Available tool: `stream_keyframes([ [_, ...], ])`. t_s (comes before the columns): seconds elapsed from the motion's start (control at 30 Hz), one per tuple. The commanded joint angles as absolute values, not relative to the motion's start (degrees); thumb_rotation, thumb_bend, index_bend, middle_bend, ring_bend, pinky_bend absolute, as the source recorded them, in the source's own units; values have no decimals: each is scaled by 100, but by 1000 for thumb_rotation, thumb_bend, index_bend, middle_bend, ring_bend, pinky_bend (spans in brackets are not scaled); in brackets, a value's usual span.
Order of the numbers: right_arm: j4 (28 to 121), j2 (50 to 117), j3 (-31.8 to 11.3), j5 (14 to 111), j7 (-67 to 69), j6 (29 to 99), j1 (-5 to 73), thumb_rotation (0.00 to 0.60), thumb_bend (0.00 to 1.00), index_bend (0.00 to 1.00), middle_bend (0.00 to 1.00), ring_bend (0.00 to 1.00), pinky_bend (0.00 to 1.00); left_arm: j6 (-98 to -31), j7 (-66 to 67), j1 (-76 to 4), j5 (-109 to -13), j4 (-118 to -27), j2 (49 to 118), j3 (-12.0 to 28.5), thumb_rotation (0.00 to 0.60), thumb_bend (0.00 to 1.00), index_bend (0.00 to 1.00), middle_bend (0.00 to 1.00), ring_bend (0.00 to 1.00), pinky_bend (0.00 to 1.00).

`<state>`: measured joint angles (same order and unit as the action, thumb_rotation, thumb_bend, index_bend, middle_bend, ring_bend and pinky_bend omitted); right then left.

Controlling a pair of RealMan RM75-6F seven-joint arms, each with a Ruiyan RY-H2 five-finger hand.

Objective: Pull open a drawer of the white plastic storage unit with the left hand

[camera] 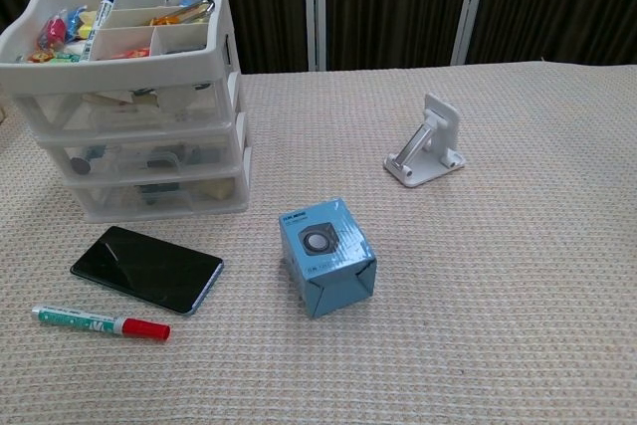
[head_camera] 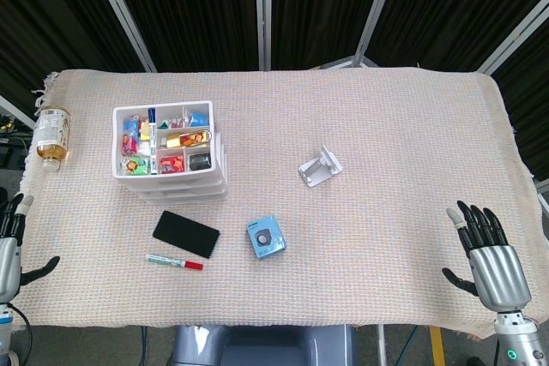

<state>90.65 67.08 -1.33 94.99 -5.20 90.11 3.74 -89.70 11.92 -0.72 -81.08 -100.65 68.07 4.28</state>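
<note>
The white plastic storage unit (head_camera: 170, 156) stands at the left of the table, its top tray full of small coloured items. In the chest view the storage unit (camera: 134, 151) shows three stacked drawers, all pushed in. My left hand (head_camera: 10, 242) sits at the far left edge of the head view, well below and left of the unit, fingers spread, holding nothing. Over the table's near right corner my right hand (head_camera: 489, 259) is open with fingers apart. Neither hand appears in the chest view.
A black phone (head_camera: 186, 233) and a red-capped marker (head_camera: 174, 261) lie just in front of the unit. A blue box (head_camera: 266, 237) sits mid-table, a white bracket (head_camera: 319, 166) beyond it. A bottle (head_camera: 51, 136) lies at the far left edge.
</note>
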Motion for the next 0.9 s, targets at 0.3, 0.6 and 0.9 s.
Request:
stream_keyframes([
  [0.3, 9137, 6628, -123, 9477, -434, 9012, 353, 600, 14, 0, 0, 0, 0, -9208, 745, -115, -8572, -10038, 6954, 461, 600, 285, 0, 328, 359, 310],
  [0.6, 9164, 6606, -129, 9448, -403, 8992, 351, 600, 14, 0, 0, 0, 0, -8832, -905, -410, -8913, -10063, 7271, 389, 600, 638, 0, 793, 763, 602],
  [0.9, 9169, 6595, -128, 9443, -390, 8976, 354, 600, 14, 0, 0, 0, 0, -7495, -2814, -1032, -8954, -10377, 6956, 98, 600, 656, 0, 808, 776, 618],
])
